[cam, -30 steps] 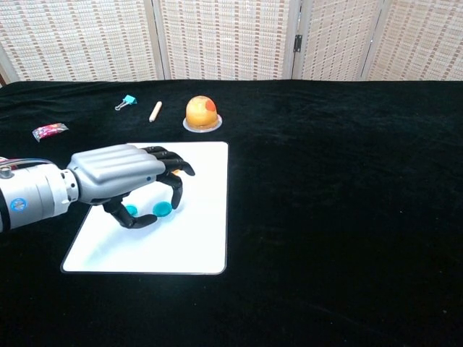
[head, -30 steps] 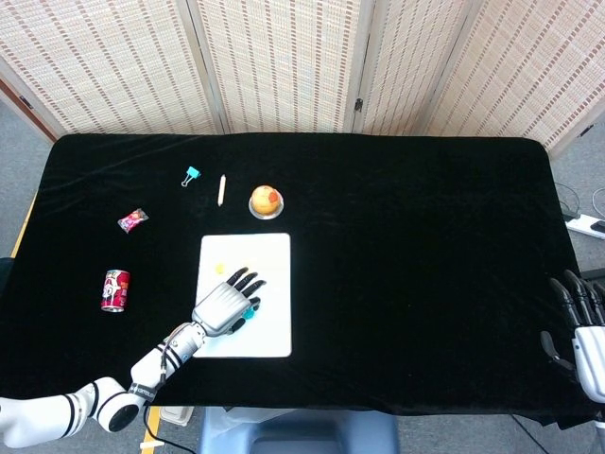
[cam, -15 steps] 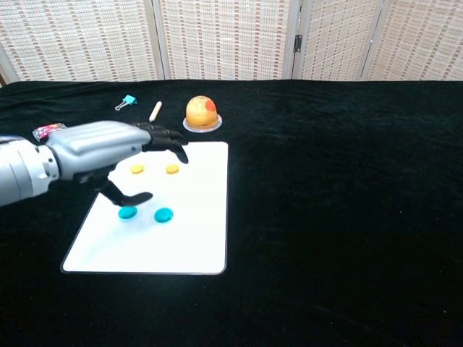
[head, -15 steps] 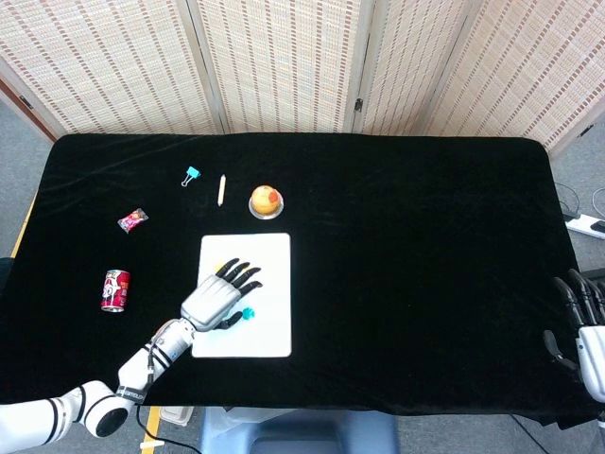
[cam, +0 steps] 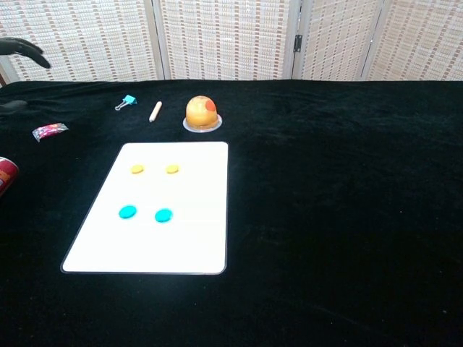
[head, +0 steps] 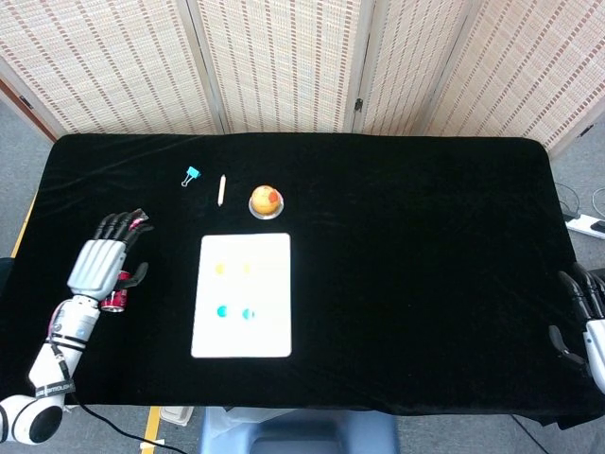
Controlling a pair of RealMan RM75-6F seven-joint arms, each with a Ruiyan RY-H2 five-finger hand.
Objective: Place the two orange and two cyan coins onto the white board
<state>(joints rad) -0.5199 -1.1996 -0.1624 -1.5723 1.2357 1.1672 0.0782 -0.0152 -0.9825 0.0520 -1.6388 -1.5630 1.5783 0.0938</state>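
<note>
Head view shows the white board lying flat on the black table, left of centre and toward the near edge; on it sit two orange coins side by side in the far half and two cyan coins side by side in the near half, all four apart from one another and well inside the board's edges; chest view shows the same four, the orange pair farther and the cyan pair nearer. The left hand is out to the left of the board, well apart from it, its dark fingers spread and pointing toward the far side, with nothing in its grasp; it sits over a red can whose end shows just near it, and its fingertips are close to a small pink packet. The right hand shows only partly at the near right edge of the frame, over the table's corner; whether it is open or closed cannot be told. On the far side of the board stand an orange fruit on a small dish, a pale stick and a blue binder clip, in a row running left.
</note>
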